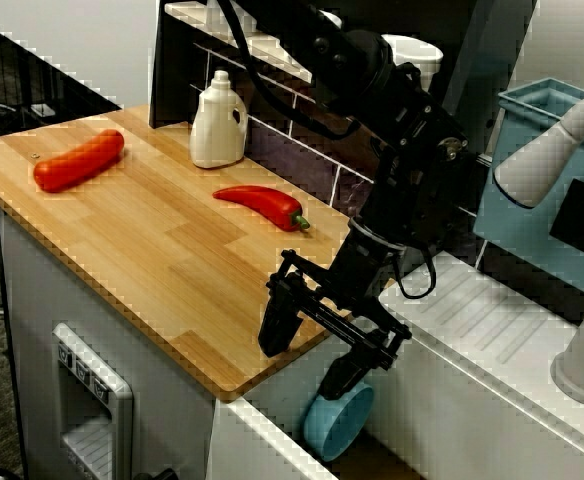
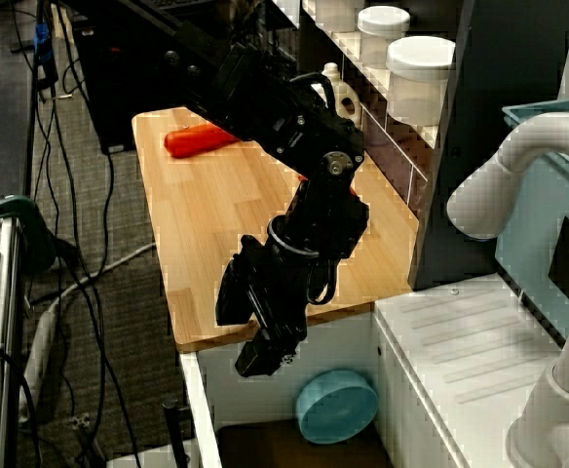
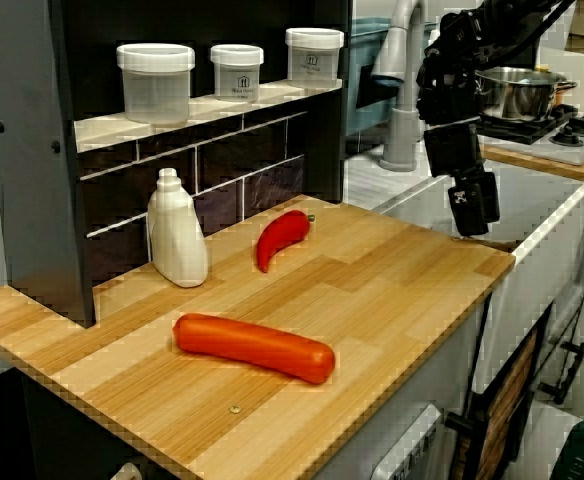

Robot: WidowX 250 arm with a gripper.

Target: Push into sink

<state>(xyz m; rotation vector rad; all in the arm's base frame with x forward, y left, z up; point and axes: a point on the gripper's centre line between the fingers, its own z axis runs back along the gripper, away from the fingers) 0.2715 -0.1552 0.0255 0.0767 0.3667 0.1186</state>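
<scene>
The sink (image 1: 278, 392) is the white-walled basin just past the wooden counter's right end, with a brownish floor (image 2: 265, 445) and a ridged drainboard rim (image 1: 477, 322). A light-blue bowl (image 1: 337, 420) lies on its side inside, also seen from above (image 2: 336, 406). My black gripper (image 1: 310, 350) hangs open at the counter's corner, over the sink's near edge, with nothing between its fingers. The overhead view shows the gripper (image 2: 250, 327) right at the board's edge. A red pepper (image 1: 262, 203) lies on the counter behind the gripper, apart from it.
A long red sausage (image 1: 77, 160) lies at the counter's far left and a white bottle (image 1: 218, 122) stands by the back wall. A teal crate (image 1: 532, 170) and grey faucet (image 1: 562, 140) stand beyond the sink. A pot (image 3: 517, 92) sits on the stove.
</scene>
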